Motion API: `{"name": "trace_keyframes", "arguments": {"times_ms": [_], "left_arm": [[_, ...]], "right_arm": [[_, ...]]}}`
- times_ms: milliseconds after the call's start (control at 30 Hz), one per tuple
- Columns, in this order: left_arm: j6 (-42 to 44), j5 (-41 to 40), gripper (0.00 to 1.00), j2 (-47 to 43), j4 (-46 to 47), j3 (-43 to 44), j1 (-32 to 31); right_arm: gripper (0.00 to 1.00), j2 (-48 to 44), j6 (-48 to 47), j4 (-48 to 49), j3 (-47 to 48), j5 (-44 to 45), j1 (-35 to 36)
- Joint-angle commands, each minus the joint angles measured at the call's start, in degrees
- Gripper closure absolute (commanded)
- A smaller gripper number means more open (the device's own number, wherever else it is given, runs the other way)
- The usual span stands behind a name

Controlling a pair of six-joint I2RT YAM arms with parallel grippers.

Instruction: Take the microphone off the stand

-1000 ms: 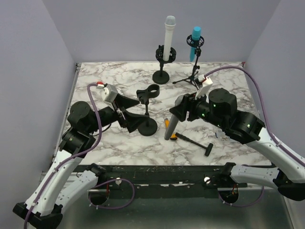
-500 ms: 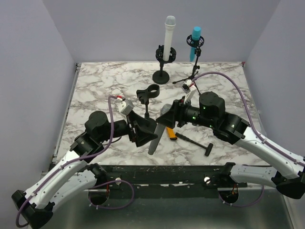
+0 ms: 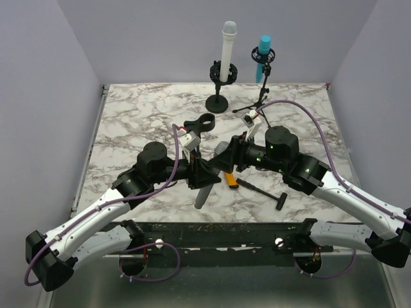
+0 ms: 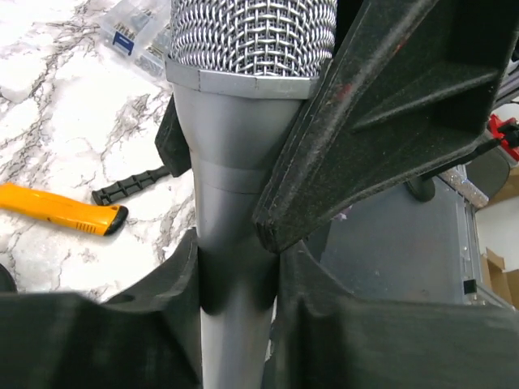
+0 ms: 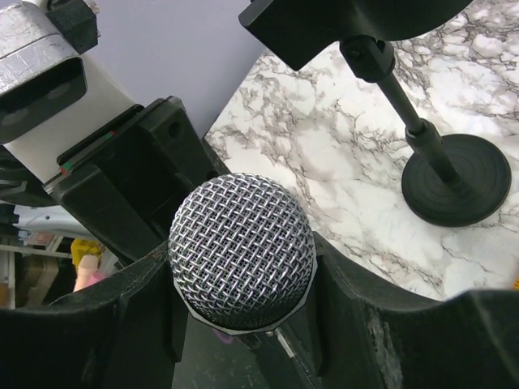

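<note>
We find the grey microphone (image 3: 201,194) in the air above the table (image 3: 138,109), near the middle of its near edge. It is clear of the empty stand (image 3: 200,124), which is close by on the far side. Its long axis runs steeply, with the mesh head (image 3: 221,149) up and towards the far right corner and the tail down towards the near edge.

The left gripper (image 3: 203,178) is clenched on the lower handle, and the right gripper (image 3: 230,158) grasps it just under the head. Both arms hold it, stacked along the shaft. We judge that whichever lets go must back off square to that axis.

The left wrist view shows its fingers (image 4: 182,275) hugging the barrel. The right wrist view sees the head end-on and hides the handle.
</note>
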Motion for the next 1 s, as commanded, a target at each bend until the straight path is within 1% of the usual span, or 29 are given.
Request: {"name": "trace_keyframes", "arguments": {"times_ms": [0,67,100,133,167,233,267,433,533,600,667,800,833,867,967], "left_arm": [[-1.3,-4.5,1.00,-0.9,-5.8,1.5,0.6],[-1.6,-4.5,1.00,-1.9,-10.4,0.3,0.5],[-1.4,-5.5,1.00,-2.5,-13.5,0.0,0.5],[-1.6,-6.8,1.00,-3.3,-17.4,-0.6,0.5],[-2.2,-8.7,1.00,-4.4,-20.3,-1.6,0.6],[-5.8,-12.8,1.00,-7.7,-25.6,-4.0,1.2],[-9.6,-14.8,1.00,-9.7,-27.9,-5.4,1.7],[-21.9,-18.8,1.00,-16.0,-35.3,-12.3,5.8],[-24.0,-22.2,1.00,-16.0,-39.0,-13.5,9.6],[-22.1,-23.9,1.00,-14.2,-40.4,-12.9,13.2],[-19.8,-26.9,1.00,-11.8,-39.1,-12.1,15.7],[-13.6,-29.7,1.00,-2.6,-29.1,-11.8,17.9],[-15.2,-29.8,1.00,0.6,-26.8,-11.9,18.0],[-9.8,-29.4,1.00,3.2,-24.6,-11.8,18.0],[-3.8,-27.0,1.00,10.3,-19.9,-11.3,18.0]], "right_arm": [[0.47,-1.4,-1.4,-1.3,-1.0,1.8,0.8],[0.18,-1.7,-2.8,-3.1,-0.5,5.0,0.8],[0.10,-2.0,-3.4,-3.7,-0.2,6.4,0.8],[0.03,-2.4,-4.0,-4.3,-0.1,7.7,0.8],[0.00,-2.8,-4.4,-4.6,-0.2,9.2,0.8],[0.00,-4.2,-5.6,-5.1,-0.4,11.4,0.8],[0.00,-4.7,-6.3,-5.4,-0.6,13.9,0.8],[0.00,-6.9,-8.8,-6.1,-0.7,18.1,0.8],[0.00,-7.3,-9.4,-6.3,-0.8,18.5,0.8],[0.00,-7.3,-9.6,-6.5,-1.0,18.1,0.8],[0.00,-7.1,-9.6,-7.1,-1.0,17.7,0.8],[0.00,-7.5,-9.0,-7.2,-1.9,17.4,0.8],[0.00,-7.6,-8.8,-7.3,-1.9,17.2,0.8],[0.00,-7.8,-8.6,-7.5,-1.9,17.0,0.8],[0.00,-8.6,-8.4,-8.0,-2.4,17.1,0.8]]}}
